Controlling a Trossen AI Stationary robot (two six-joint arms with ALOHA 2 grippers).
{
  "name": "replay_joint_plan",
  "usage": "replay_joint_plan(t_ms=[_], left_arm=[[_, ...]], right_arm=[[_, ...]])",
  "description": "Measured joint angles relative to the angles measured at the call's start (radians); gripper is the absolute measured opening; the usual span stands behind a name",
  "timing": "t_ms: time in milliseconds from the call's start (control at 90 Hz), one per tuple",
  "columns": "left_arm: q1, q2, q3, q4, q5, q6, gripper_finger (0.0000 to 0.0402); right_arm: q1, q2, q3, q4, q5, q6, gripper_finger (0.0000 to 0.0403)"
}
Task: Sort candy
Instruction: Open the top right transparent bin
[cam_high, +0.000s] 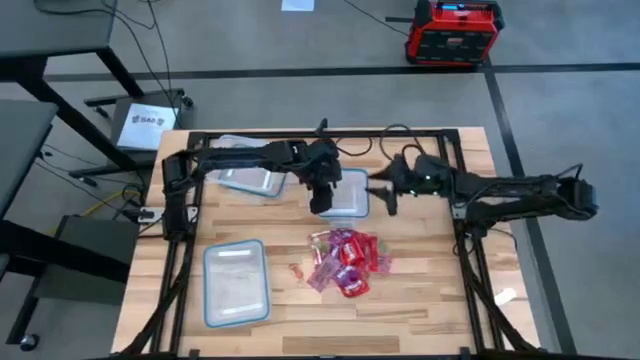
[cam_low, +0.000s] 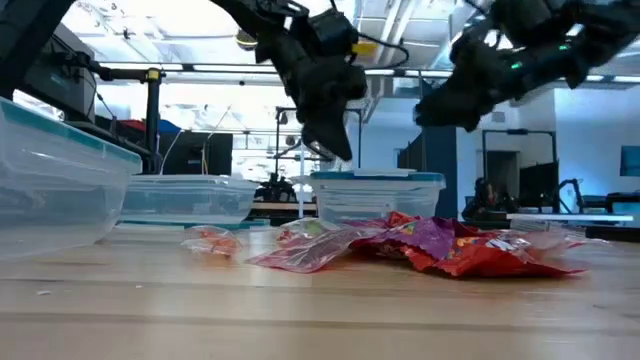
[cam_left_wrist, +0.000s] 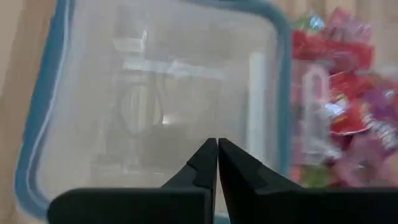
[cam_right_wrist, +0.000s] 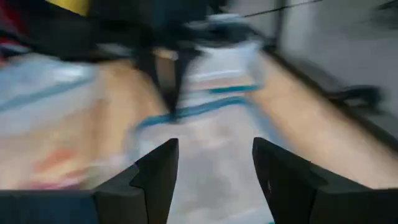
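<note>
The candy (cam_high: 346, 260) lies in a heap on the bench (cam_high: 420, 310), lower centre of the high view. Just above it, the left pincer (cam_high: 322, 202) hangs over a clear container (cam_high: 352, 196), fingers pressed together. The right pincer (cam_high: 388, 194), beside this container, is spread.

the left gripper (cam_high: 322, 207) hangs right above the middle container (cam_high: 345, 193), blocking your way in from above; bare table (cam_high: 420, 290) lies open beside it, past the candy (cam_high: 347, 260).
</note>
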Motion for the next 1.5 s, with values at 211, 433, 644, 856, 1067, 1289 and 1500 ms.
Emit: replay_joint_plan(t_ms=[211, 433, 644, 856, 1067, 1289, 1500], left_arm=[[-0.073, 0.001, -0.002, -0.027, -0.013, -0.081, 0.0000], [-0.092, 0.019, -0.003, -0.069, -0.201, -0.039, 0.0000], [-0.035, 0.018, -0.008, -0.125, -0.356, 0.003, 0.0000], [0.040, 0.011, -0.004, -0.083, -0.358, 0.034, 0.0000], [0.019, -0.052, 0.038, -0.124, -0.332, -0.030, 0.0000], [-0.077, -0.071, 0.018, -0.157, -0.262, -0.058, 0.0000], [-0.093, -0.065, -0.163, -0.017, -0.263, -0.092, 0.0000]], right_arm=[[-0.046, 0.231, 0.030, -0.006, 0.025, -0.041, 0.0193], [-0.026, 0.294, 0.035, 0.008, 0.032, -0.009, 0.0193], [0.035, 0.220, 0.030, -0.026, 0.018, 0.030, 0.0193], [0.045, 0.092, 0.030, -0.051, 0.018, 0.024, 0.0193], [0.038, -0.047, 0.030, -0.173, 0.019, 0.020, 0.0193], [0.032, 0.094, 0.031, -0.043, 0.022, -0.002, 0.0193], [0.016, 0.263, 0.031, 0.000, 0.021, -0.029, 0.0193]])
